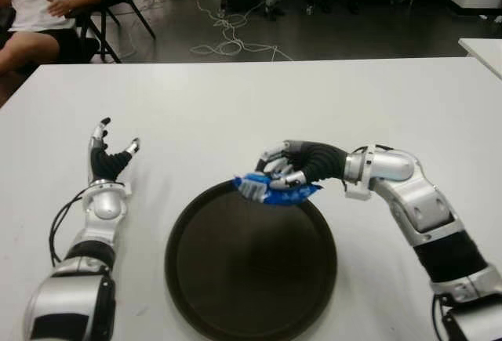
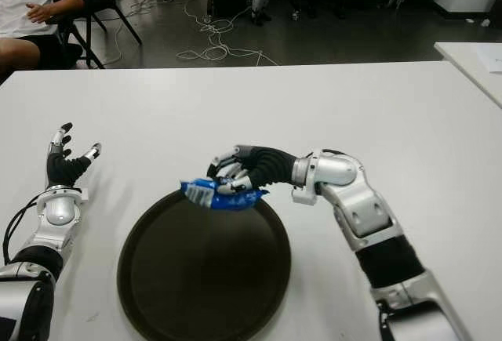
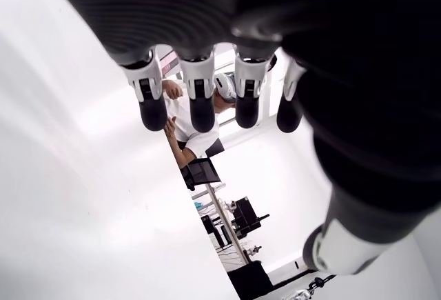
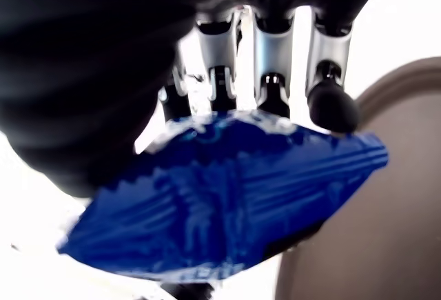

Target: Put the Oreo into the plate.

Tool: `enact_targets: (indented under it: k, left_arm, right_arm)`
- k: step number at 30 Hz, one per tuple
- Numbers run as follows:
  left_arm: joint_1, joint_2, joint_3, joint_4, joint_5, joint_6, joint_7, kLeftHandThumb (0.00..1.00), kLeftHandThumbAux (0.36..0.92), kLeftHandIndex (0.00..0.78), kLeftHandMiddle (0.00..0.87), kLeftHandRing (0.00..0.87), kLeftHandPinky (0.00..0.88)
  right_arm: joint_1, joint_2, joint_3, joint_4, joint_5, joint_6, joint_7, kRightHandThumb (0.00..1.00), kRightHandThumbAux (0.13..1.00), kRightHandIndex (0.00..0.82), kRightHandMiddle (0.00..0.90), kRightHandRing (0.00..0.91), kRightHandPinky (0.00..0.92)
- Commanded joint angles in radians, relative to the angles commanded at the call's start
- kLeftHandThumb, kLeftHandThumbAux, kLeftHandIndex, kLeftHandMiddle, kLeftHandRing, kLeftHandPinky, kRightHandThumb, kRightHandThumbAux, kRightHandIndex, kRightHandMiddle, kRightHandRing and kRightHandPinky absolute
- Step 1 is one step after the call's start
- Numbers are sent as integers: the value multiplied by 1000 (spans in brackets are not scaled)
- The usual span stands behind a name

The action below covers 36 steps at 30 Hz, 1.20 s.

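The right hand (image 1: 284,170) is gripping the blue Oreo pack (image 1: 276,190), its fingers (image 4: 272,58) curling over the wrapper. The pack is hanging under that hand, over the far rim of the dark plate (image 1: 251,259), which is lying just below and nearer the robot. The left hand (image 1: 110,157) is showing well off to the plate's left over the white table (image 1: 235,106), fingers spread, holding nothing.
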Motion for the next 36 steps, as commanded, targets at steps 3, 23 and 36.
enact_targets:
  k: [3, 23, 36]
  left_arm:
    - [0, 0, -2, -1, 3, 0, 5, 0, 733, 53, 76, 53, 31]
    - [2, 2, -4, -2, 8, -1, 16, 0, 755, 59, 91, 69, 43]
    - [0, 2, -1, 2, 4, 7, 7, 0, 738, 49, 74, 49, 21]
  right_arm:
    - [10, 17, -8, 2, -4, -14, -22, 680, 732, 434, 721, 735, 709]
    - [22, 61, -31, 38, 69, -52, 11, 0, 749, 69, 90, 79, 86]
    - [17, 71, -42, 61, 92, -73, 51, 0, 782, 49, 43, 9, 37]
